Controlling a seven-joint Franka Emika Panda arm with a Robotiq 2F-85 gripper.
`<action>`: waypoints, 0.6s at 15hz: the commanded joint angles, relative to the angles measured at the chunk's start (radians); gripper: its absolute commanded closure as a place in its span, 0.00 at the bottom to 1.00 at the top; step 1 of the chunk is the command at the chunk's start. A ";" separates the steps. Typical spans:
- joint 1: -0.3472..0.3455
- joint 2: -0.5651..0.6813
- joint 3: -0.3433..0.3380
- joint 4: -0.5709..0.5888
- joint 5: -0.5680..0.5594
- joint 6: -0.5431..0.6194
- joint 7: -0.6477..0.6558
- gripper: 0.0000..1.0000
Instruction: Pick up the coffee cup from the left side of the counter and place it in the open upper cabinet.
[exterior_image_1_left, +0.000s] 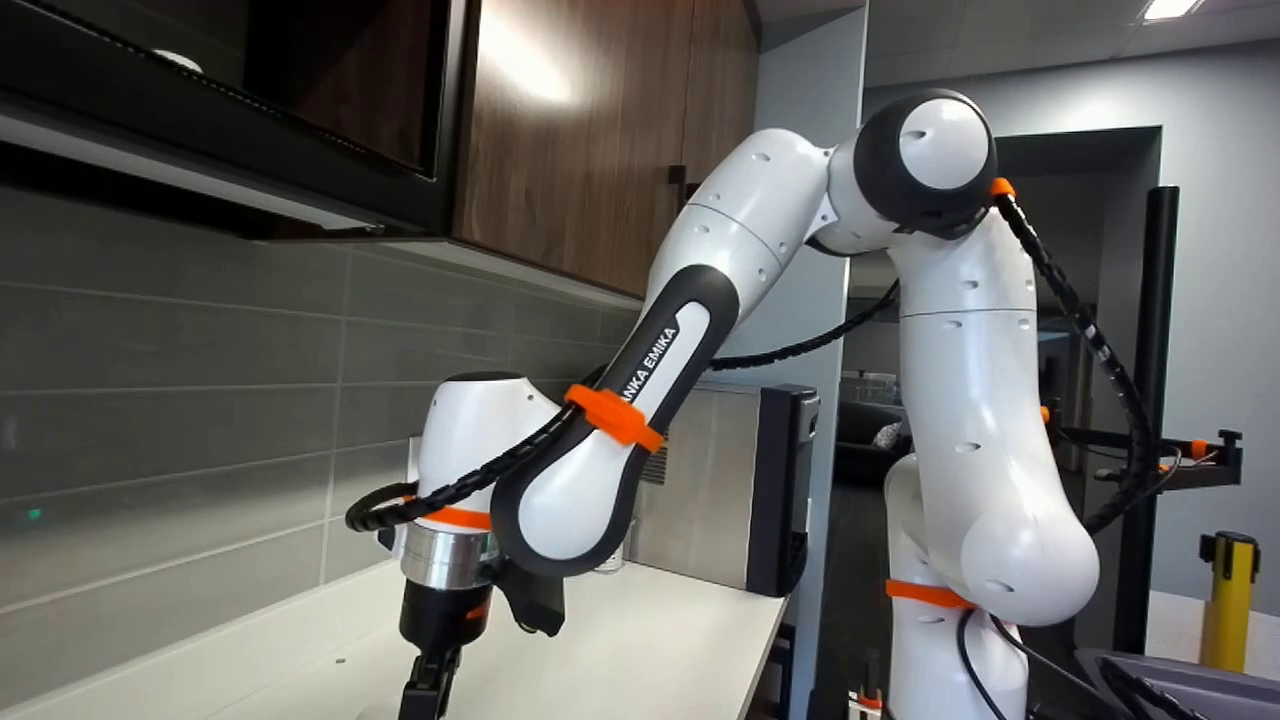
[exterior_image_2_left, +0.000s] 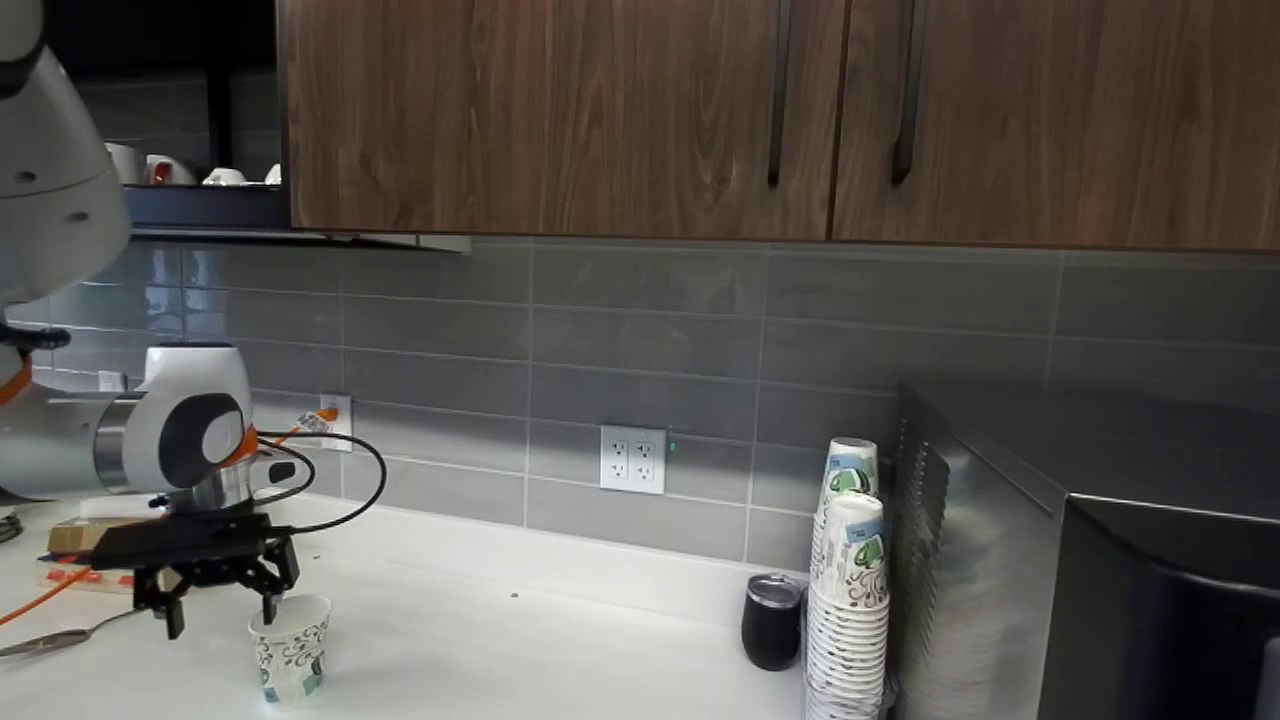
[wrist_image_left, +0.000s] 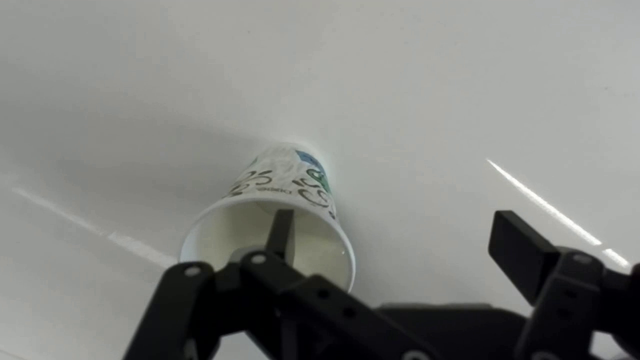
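Observation:
The coffee cup (exterior_image_2_left: 292, 655), white paper with a green and teal print, stands upright on the off-white counter (exterior_image_2_left: 520, 640). It also shows in the wrist view (wrist_image_left: 280, 175), mouth facing the camera. My gripper (wrist_image_left: 397, 232) is open and empty. One finger overlaps the cup's mouth; the other is outside, over bare counter. I cannot tell whether that finger is inside the cup or above it. The gripper also shows in both exterior views (exterior_image_1_left: 425, 695) (exterior_image_2_left: 222, 617). The open upper cabinet (exterior_image_1_left: 220, 150) with its dark inside is at upper left in both exterior views (exterior_image_2_left: 210, 207).
White mugs (exterior_image_2_left: 168, 168) sit in the open cabinet. Closed brown doors (exterior_image_2_left: 560, 110) adjoin it. A tall cup stack (exterior_image_2_left: 848, 620), a black tumbler (exterior_image_2_left: 772, 622) and a steel machine (exterior_image_2_left: 980, 560) stand right. A metal utensil (exterior_image_2_left: 70, 637) and boxes (exterior_image_2_left: 90, 537) lie near the gripper.

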 joint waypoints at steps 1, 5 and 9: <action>-0.002 0.072 -0.014 0.045 -0.041 0.032 -0.007 0.00; 0.001 0.120 -0.024 0.065 -0.070 0.065 -0.008 0.00; 0.004 0.144 -0.029 0.084 -0.091 0.075 -0.006 0.25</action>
